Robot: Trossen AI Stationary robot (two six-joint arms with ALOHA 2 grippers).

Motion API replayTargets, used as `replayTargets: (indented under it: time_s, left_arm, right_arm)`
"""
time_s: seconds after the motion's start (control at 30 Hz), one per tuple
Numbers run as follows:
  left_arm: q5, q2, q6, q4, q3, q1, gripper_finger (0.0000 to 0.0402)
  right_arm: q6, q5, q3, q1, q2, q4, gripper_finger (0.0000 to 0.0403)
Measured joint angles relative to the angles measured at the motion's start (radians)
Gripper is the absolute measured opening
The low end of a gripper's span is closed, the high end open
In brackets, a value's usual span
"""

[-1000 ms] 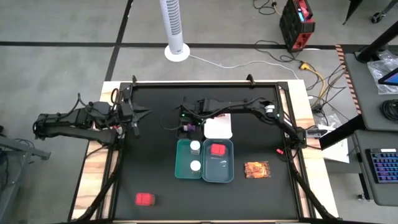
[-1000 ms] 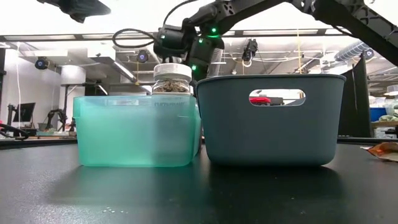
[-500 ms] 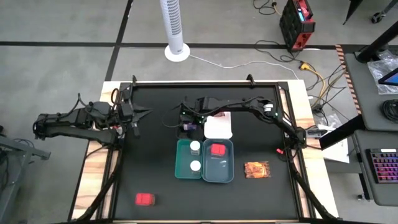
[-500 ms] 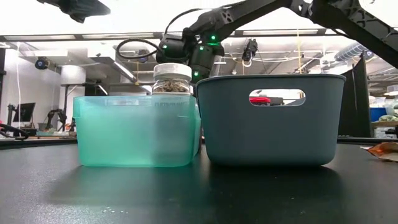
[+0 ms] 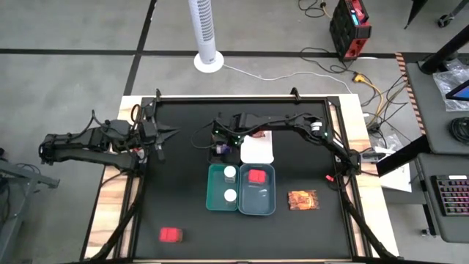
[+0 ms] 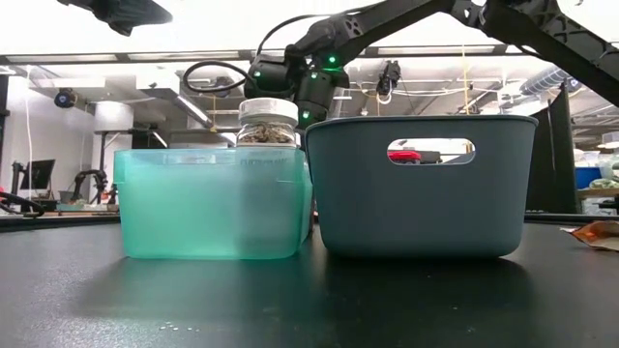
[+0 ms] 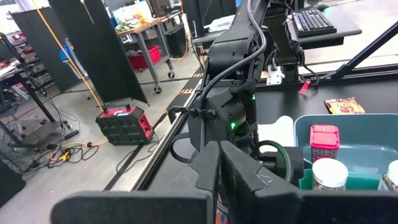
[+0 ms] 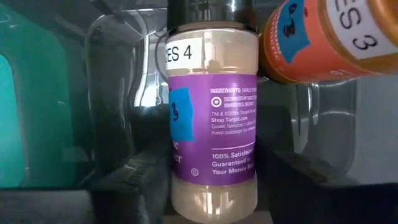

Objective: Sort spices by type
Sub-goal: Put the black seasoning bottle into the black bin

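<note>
My right gripper (image 5: pixel 220 145) reaches over the clear tray (image 8: pixel 112 74) at the table's middle, shut on the purple-labelled bottle (image 8: pixel 213 124). An orange-labelled bottle (image 8: pixel 311 37) lies beside it in that tray. Two white-capped jars (image 5: pixel 230 173) (image 5: pixel 230 195) stand in the teal tray (image 5: pixel 212 196). One red box (image 5: pixel 256 176) sits in the grey-blue tray (image 5: pixel 256 209), and another (image 5: pixel 171 235) lies on the table near its near left corner. An orange-red packet (image 5: pixel 302 199) lies right of the trays. My left gripper (image 5: pixel 157 139) waits, shut, at the left edge. My right gripper holds the purple bottle by the lower part of its body (image 8: pixel 180 186), pinched between the two fingers (image 8: pixel 134 183), one on either side. The bottle points away along the fingers, its dark cap (image 8: pixel 211 12) toward the clear tray. Whether it rests on the tray, I cannot tell.
A white tray (image 5: pixel 257 150) stands just right of the clear one, behind the grey-blue tray. The teal and grey-blue trays touch side by side. Bare black tabletop lies on the left half and along the near edge. A raised frame borders the table.
My right gripper has sunk a little toward the clear tray, still shut on the purple bottle.
</note>
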Motion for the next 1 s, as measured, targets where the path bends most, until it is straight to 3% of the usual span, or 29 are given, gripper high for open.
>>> replayTargets:
  time_s: [0.27, 0.8, 1.0]
  left_arm:
    - [0.0, 0.0, 0.0, 0.0, 0.0, 0.0, 0.0]
    - [0.0, 0.002, 0.0, -0.001, 0.0, 0.0, 0.0]
    - [0.0, 0.002, -0.003, -0.001, 0.0, 0.0, 0.0]
  right_arm:
    - [0.004, 0.0, 0.0, -0.002, 0.0, -0.001, 0.0151]
    - [0.0, 0.0, 0.138, -0.005, -0.013, -0.142, 0.015]
    - [-0.001, -0.047, 0.154, 0.004, -0.059, -0.178, 0.0141]
